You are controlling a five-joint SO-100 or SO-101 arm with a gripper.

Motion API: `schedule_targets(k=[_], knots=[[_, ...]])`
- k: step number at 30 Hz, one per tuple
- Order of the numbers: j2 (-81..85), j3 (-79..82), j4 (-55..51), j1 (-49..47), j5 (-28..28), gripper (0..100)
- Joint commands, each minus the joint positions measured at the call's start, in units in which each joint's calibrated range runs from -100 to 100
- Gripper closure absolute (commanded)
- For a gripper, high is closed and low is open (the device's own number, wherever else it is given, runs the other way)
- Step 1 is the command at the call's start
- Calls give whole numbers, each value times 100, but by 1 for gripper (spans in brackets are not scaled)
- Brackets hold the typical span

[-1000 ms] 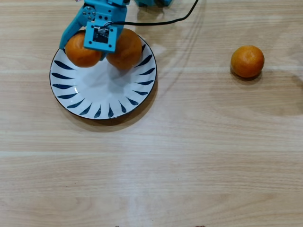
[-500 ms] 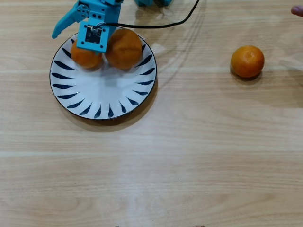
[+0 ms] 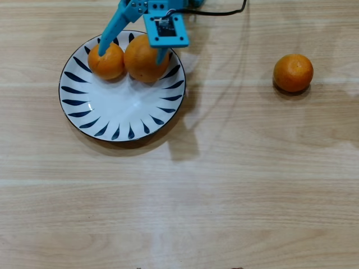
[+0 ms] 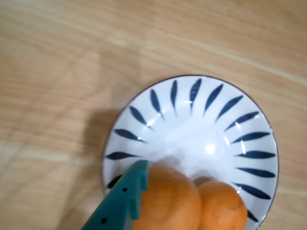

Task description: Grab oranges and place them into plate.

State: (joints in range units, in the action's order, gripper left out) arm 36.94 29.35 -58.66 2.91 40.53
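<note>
The pale wood-grain counter (image 3: 235, 185) fills the overhead view, its planks running left to right. On its upper left part sits the round white ceramic plate with dark blue petal strokes around its rim (image 3: 120, 120) (the wrist view shows the same plate (image 4: 225, 120) with its centre bare and glossy).

The blue plastic robot arm (image 3: 165, 28) reaches in from the top edge of the overhead view, a black cable (image 3: 224, 11) trailing away to the right. Its gripper (image 3: 132, 53) hangs over the far part of the plate with the fingers spread wide and holding nothing: one finger (image 3: 112, 31) slants down to the left and ends over the smaller fruit, the other tip shows at the right side of the larger fruit. In the wrist view one teal finger (image 4: 122, 199) lies beside the larger fruit.

The larger round orange with dimpled skin (image 3: 143, 61) rests on the plate near its far rim, touching the smaller orange (image 3: 106, 61) just left of it; both also show at the bottom of the wrist view (image 4: 168, 201) (image 4: 223, 206). A third small orange (image 3: 293, 73) lies on the bare counter, well apart to the right.
</note>
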Motion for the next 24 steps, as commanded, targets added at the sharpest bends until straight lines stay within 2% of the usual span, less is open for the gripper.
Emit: schedule_targets(k=[1,3,7,12,13,14,16,18,22,24], knots=[[177,-1156,-1625,-1259,458,61],[355,-1138,-2011,-2138,902,61],[439,-1138,-2003,-3477,1415,61],[380,-957,-1883,-4703,2272,61],[371,-839,-1702,-4832,2345,63],[253,-486,-1221,-4936,2392,72],[118,-115,-671,-4985,2392,80],[-9,248,-86,-5146,2408,79],[-668,1090,1848,-5582,2429,78],[-1015,1180,2363,-5646,2429,76]])
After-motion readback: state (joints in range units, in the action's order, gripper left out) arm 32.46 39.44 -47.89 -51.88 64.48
